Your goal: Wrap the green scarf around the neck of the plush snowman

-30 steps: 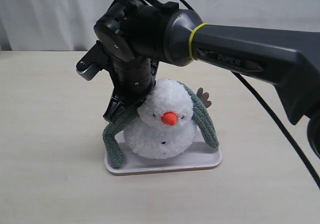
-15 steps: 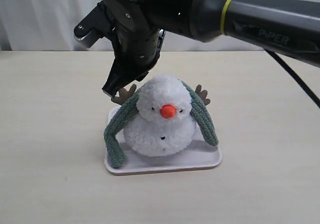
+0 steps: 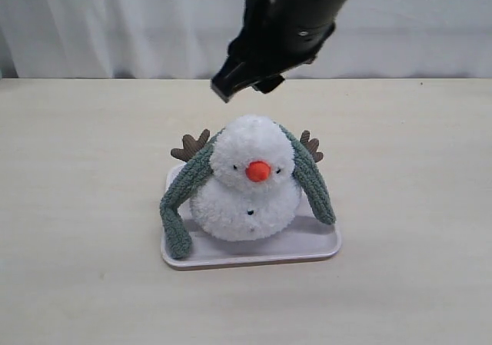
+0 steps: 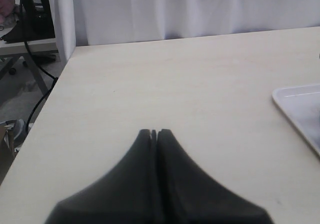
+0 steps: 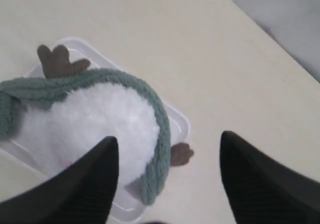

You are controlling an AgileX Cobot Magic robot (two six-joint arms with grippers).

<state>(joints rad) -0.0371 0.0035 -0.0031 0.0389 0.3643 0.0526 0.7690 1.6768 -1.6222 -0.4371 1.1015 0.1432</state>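
The plush snowman [image 3: 250, 184] sits upright on a white tray [image 3: 307, 247], orange nose facing the exterior view. The green scarf [image 3: 184, 191] runs behind its head, and one end hangs down each side of the body, reaching the tray. None of it crosses the front of the neck [image 3: 247, 194]. My right gripper [image 3: 244, 85] hovers just above the head, open and empty. In the right wrist view the right gripper [image 5: 169, 136] looks down on the snowman [image 5: 95, 119] and scarf [image 5: 156, 115]. My left gripper [image 4: 154, 132] is shut over bare table, with nothing in it.
Brown antler arms [image 3: 190, 145] stick out behind the scarf on both sides. The tray corner [image 4: 300, 99] shows at the edge of the left wrist view. A white curtain [image 3: 92, 30] backs the table, whose left edge [image 4: 50, 99] drops to the floor.
My right gripper has left the scarf at the snowman's right shoulder, risen and moved right above the head. The snowman's head has straightened; the scarf stays draped.
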